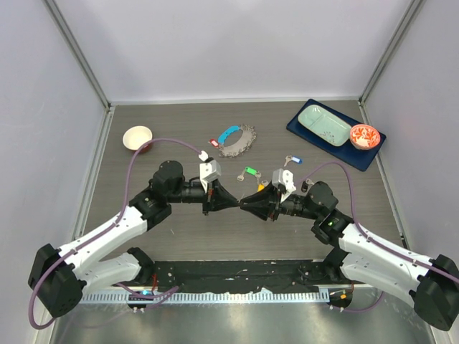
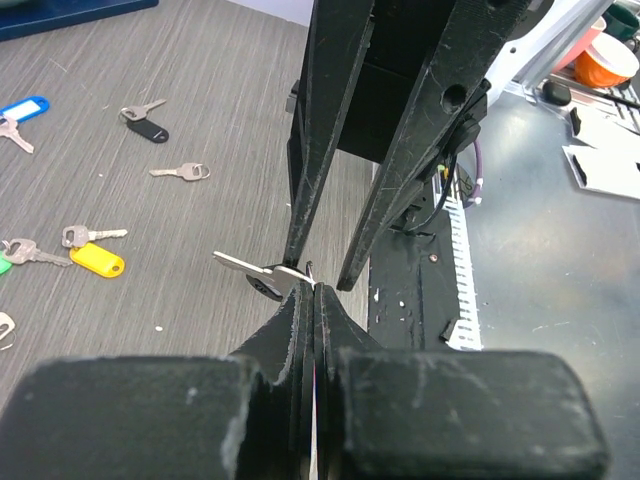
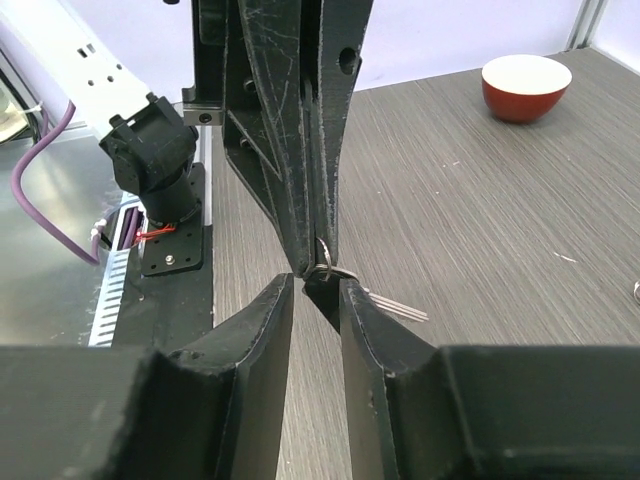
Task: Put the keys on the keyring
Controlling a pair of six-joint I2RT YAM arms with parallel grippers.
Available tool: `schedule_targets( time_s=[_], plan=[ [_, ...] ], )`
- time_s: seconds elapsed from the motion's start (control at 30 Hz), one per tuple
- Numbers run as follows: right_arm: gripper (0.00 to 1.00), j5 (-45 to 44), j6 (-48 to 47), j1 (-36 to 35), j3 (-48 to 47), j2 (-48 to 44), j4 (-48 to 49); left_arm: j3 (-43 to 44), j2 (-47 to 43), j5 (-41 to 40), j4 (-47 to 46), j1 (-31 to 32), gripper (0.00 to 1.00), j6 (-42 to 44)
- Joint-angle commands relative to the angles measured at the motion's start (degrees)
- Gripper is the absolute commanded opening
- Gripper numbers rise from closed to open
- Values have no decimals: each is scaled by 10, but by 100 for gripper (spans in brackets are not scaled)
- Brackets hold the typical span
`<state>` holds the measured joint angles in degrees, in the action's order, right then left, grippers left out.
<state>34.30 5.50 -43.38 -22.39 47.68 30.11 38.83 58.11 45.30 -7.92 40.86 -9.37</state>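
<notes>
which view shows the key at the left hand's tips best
Left wrist: the key sticks out sideways from the shut left hand, head and blade clear. Right wrist shows only a bit of it; in the top view it is too small to make out.

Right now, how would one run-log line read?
left gripper: shut on small key | right gripper: open, straddling the key's ring end | keyring: on table, apart from both
</notes>
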Motion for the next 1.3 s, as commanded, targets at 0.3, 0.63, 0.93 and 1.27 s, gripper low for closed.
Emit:
schedule_targets(
  time_s=[0.3,0.63,0.93,1.27],
  plan=[
    [26,31,-8,0,-38,7,11,35,11,44,24,2,0,16],
    [23,48,-4,0,-46,14,3,42,16,54,39,4,0,25],
    [13,67,-3,0,-54,29,-2,46,21,53,48,6,0,33],
    [1,46,-11,0,-58,32,-47,47,9,-27,77,6,26,37]
  ],
)
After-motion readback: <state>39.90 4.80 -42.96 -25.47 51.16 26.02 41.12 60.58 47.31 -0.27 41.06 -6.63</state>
